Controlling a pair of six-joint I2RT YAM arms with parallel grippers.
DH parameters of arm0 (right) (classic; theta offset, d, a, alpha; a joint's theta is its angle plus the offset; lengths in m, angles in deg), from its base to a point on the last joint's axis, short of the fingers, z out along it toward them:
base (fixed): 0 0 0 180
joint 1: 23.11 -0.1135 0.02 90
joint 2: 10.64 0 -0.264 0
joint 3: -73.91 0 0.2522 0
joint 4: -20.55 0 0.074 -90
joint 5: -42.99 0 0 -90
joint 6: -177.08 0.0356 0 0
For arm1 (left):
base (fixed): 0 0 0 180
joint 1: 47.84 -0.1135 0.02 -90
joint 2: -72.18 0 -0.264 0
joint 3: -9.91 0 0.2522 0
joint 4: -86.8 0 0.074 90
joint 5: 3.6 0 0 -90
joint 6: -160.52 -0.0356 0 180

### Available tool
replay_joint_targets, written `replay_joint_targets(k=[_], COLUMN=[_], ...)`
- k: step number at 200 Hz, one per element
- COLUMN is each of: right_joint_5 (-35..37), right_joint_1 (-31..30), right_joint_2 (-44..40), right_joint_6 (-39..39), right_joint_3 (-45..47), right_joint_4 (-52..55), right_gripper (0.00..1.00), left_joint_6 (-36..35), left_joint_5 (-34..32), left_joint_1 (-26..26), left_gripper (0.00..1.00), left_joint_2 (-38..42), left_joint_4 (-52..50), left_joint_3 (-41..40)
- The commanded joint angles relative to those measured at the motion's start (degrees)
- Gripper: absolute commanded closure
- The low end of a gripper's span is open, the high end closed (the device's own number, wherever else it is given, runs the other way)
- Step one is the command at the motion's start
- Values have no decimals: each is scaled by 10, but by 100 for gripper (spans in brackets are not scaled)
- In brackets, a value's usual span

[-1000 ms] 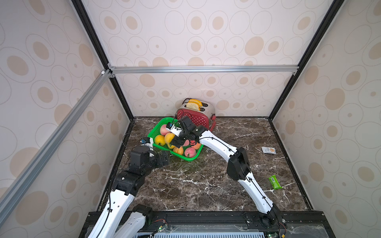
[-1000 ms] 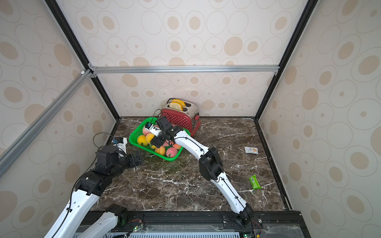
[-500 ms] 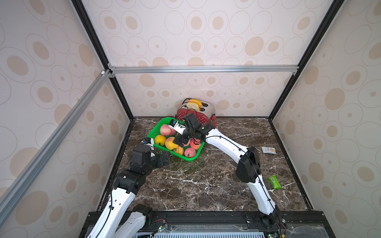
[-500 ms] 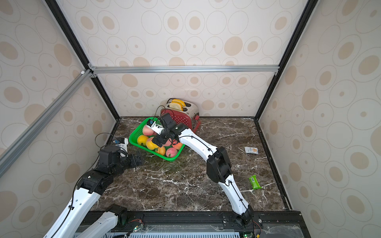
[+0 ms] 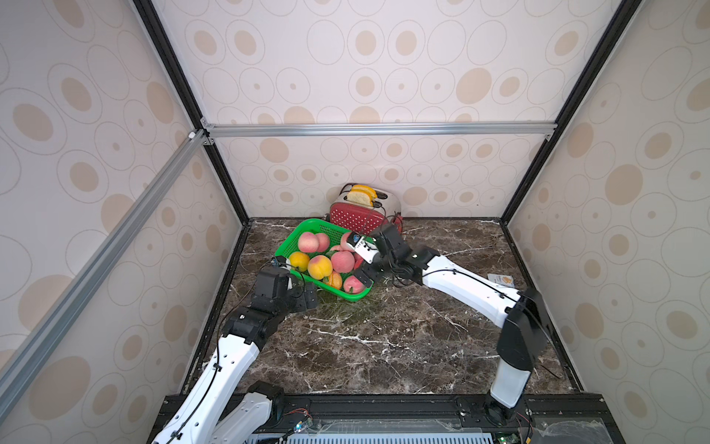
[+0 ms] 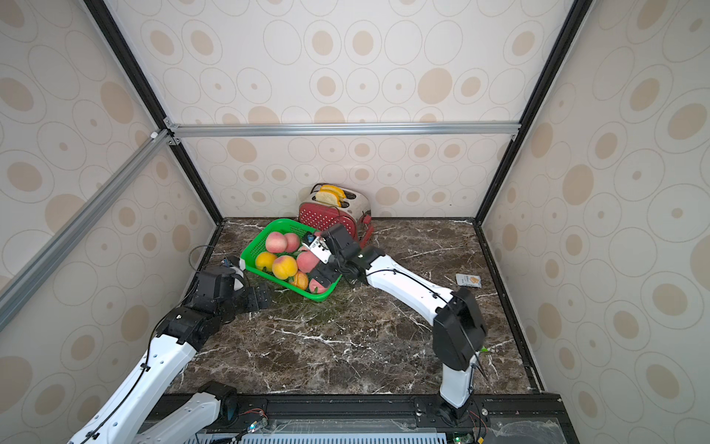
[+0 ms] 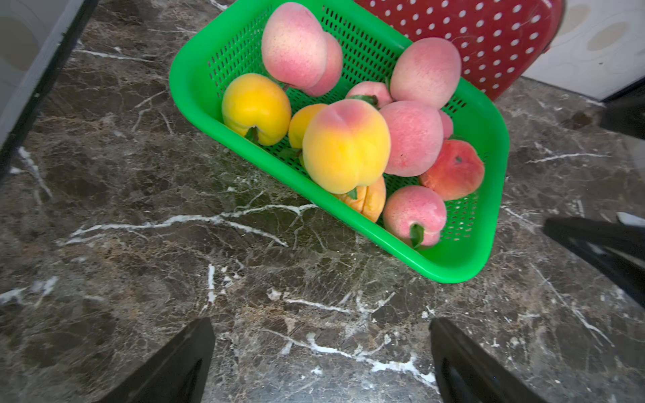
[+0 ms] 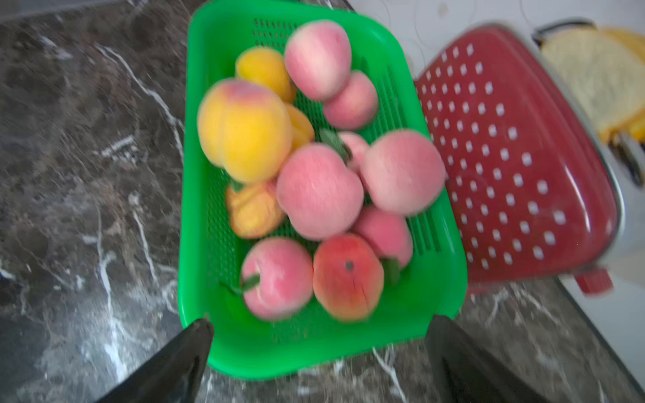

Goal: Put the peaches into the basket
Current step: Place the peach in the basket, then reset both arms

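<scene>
The right gripper (image 8: pixel 319 321) has drawn back from over the fruit to the near end of the basket (image 7: pixel 453 272). Its jaws are spread wider than a second ago and hold nothing. The left gripper (image 7: pixel 321 321) stays above the marble table (image 5: pixel 384 338), wide open and empty. Twelve peaches (image 7: pixel 345 146) lie piled in the one green basket, just beside one red toaster (image 5: pixel 357 219) with two bread slices (image 5: pixel 359 197).
</scene>
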Motion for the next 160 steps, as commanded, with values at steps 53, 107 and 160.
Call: replay_joint_targets(k=[53,107,160], right_joint_5=[87,53,-17], right_joint_1=[299,410,487], right_joint_2=[-416,-505,-289], right_joint_6=[126,9,39], right_joint_3=[407,644,645], right_joint_4=[-19,-344,-530], right_gripper=[0,0,0], left_joint_6=[-11,-93,-225], left_joint_5=[-148,-148,-114], left_joint_1=[-4,-49,-93], left_gripper=[1,1,1], left_joint_2=[-48,-67,-121], left_joint_4=[86,187,421], left_joint_3=[-1,-80,-175])
